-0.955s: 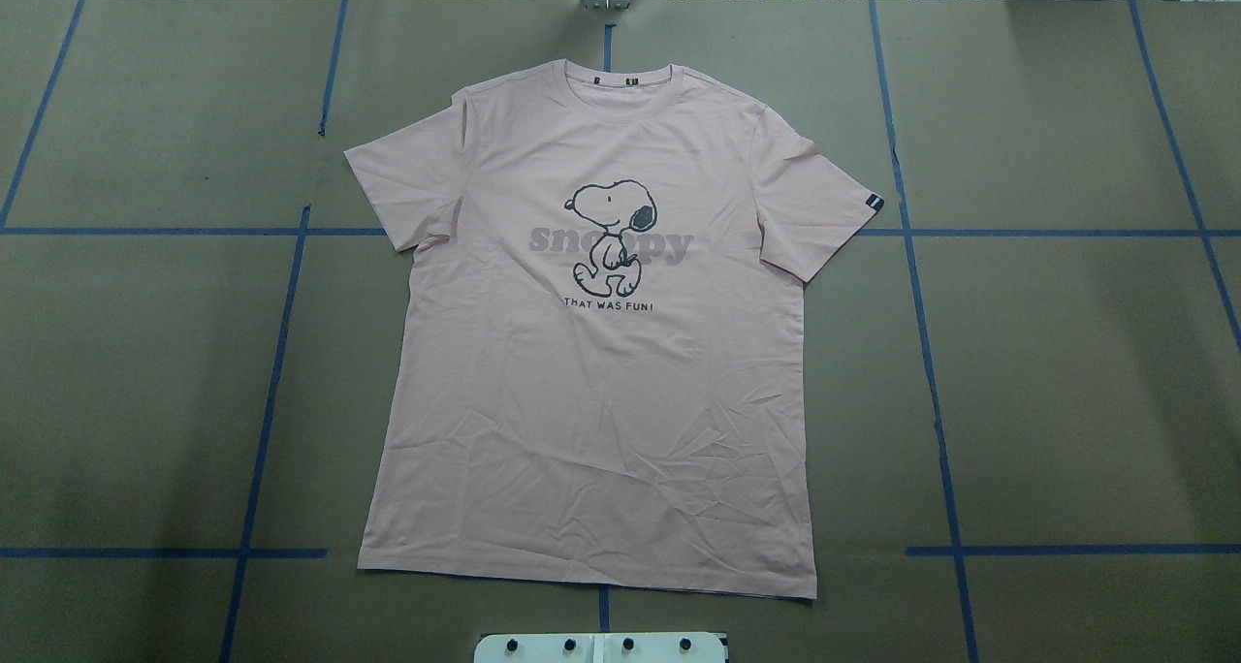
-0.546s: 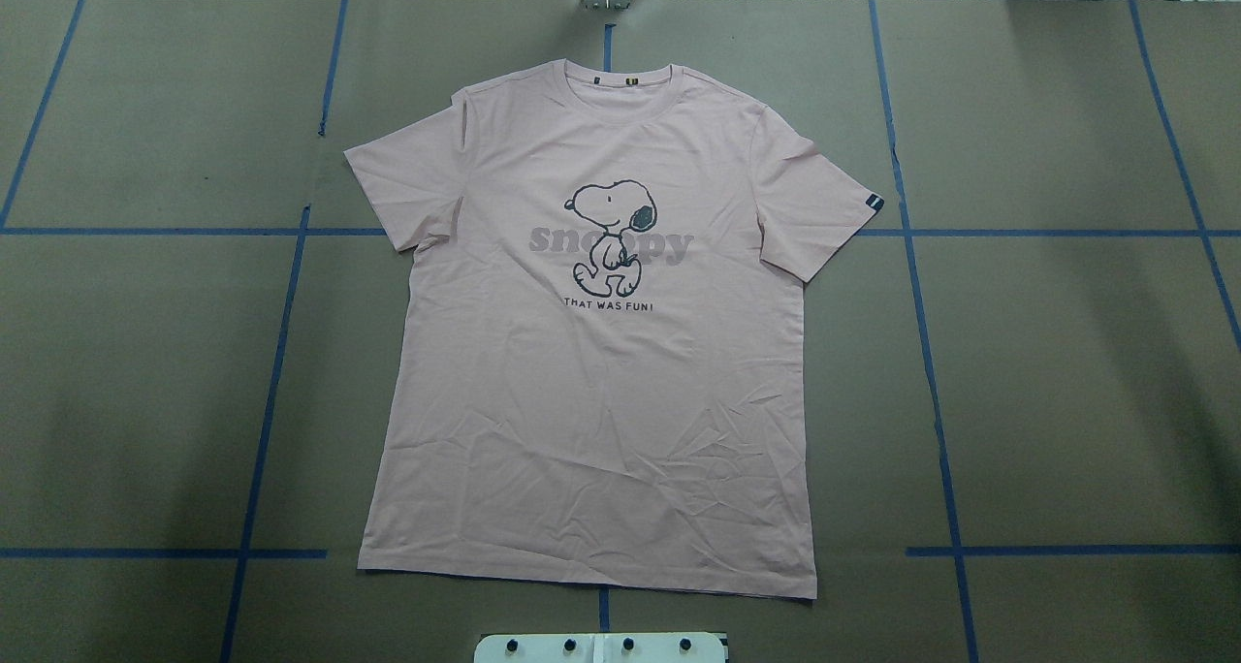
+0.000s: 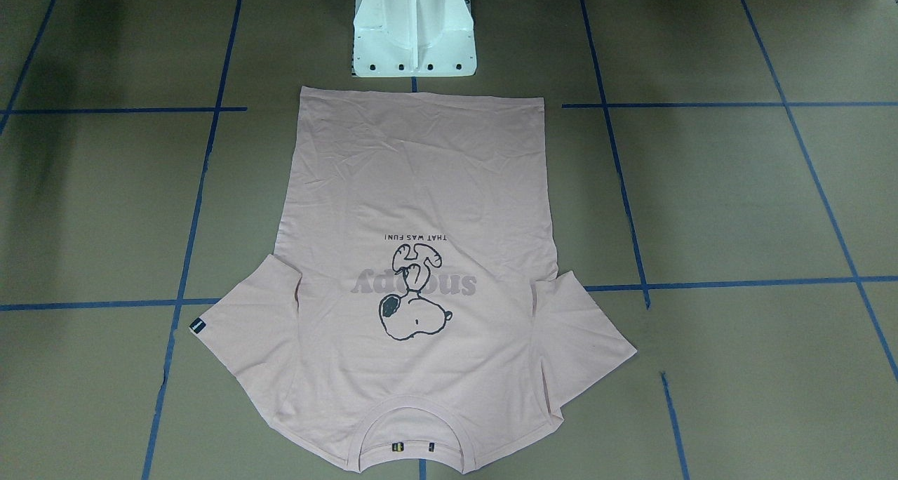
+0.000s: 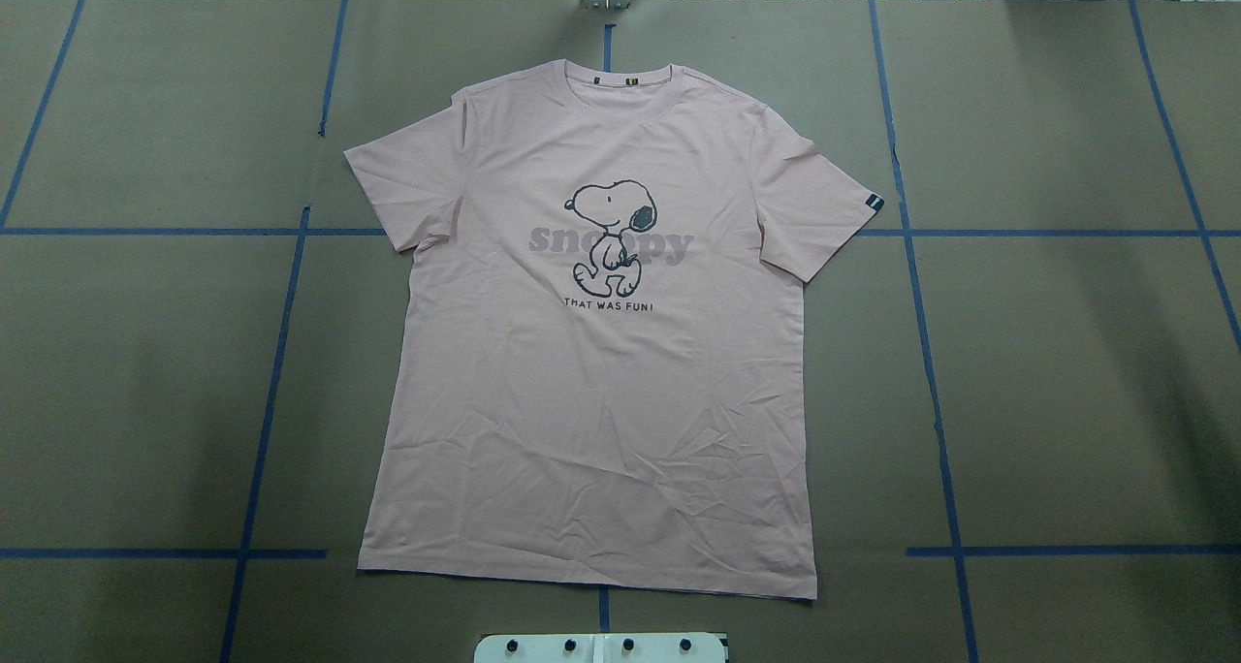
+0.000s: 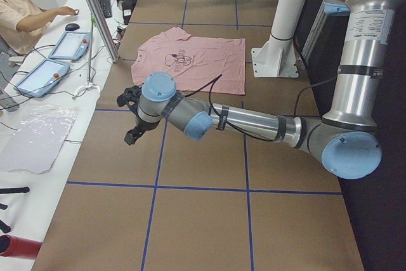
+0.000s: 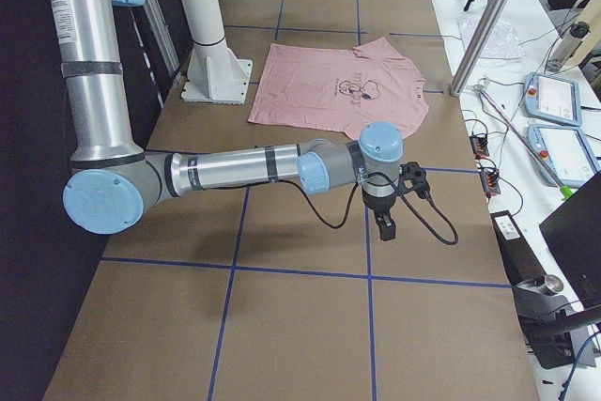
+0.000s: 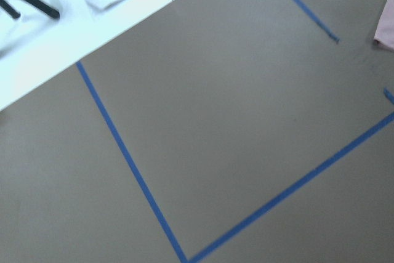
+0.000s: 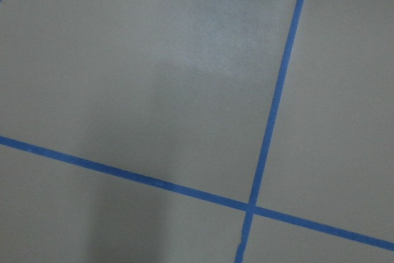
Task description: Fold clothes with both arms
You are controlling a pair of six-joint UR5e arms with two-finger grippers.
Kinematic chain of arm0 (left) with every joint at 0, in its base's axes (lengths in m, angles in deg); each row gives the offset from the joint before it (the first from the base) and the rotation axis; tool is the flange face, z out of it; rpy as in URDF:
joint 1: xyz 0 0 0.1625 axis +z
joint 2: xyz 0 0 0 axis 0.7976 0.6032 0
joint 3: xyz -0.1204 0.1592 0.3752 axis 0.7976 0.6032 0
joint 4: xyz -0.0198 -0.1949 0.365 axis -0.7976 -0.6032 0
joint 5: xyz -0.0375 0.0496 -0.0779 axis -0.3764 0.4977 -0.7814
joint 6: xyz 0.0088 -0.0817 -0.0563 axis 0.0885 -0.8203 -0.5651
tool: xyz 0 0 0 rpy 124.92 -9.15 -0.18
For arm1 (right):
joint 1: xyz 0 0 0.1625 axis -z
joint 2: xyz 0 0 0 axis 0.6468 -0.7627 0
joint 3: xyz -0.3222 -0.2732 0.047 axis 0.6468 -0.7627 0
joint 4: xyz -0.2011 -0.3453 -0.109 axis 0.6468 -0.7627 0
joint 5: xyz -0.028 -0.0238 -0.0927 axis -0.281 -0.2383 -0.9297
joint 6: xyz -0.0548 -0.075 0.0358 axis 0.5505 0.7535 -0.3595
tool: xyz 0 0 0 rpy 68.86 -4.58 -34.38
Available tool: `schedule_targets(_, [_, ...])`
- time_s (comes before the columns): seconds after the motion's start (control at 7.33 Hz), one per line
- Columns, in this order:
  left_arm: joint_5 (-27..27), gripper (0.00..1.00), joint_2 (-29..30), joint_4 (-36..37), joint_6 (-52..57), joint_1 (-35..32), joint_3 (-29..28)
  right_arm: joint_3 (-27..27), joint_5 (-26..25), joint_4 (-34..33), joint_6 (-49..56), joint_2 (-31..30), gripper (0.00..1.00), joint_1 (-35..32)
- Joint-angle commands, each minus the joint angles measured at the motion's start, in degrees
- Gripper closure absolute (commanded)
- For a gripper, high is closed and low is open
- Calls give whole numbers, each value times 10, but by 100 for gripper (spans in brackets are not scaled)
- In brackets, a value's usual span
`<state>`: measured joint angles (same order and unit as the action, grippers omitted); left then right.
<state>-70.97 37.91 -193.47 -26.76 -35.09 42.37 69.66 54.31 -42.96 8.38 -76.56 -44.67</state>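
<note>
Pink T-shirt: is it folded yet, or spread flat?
Spread flat, not folded: the pale pink short-sleeved T-shirt lies print up, its whole outline showing, sleeves out to both sides.

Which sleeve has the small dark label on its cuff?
The sleeve on the robot's right, at the overhead view's right: a dark label sits at its cuff. The other sleeve is plain pink.

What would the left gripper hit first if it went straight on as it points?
Likely the bare table cover, not the T-shirt; the left gripper points down at it, from well above.
</note>
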Motion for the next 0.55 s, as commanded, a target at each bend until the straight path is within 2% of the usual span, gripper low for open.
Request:
schedule_targets(0.0, [-1, 0, 42, -48, -78, 57, -28, -7, 21, 6, -58, 49, 0, 20])
schedule_targets(0.14, [-2, 0, 54, -61, -108, 78, -30, -1, 14, 24, -176, 72, 0, 70])
schedule_targets(0.27, [-1, 0, 54, -95, -121, 88, -31, -7, -17, 83, -280, 86, 0, 118])
schedule_targets(0.41, [1, 0, 49, -131, -123, 100, -27, -8, -69, 133, -401, 97, 0, 168])
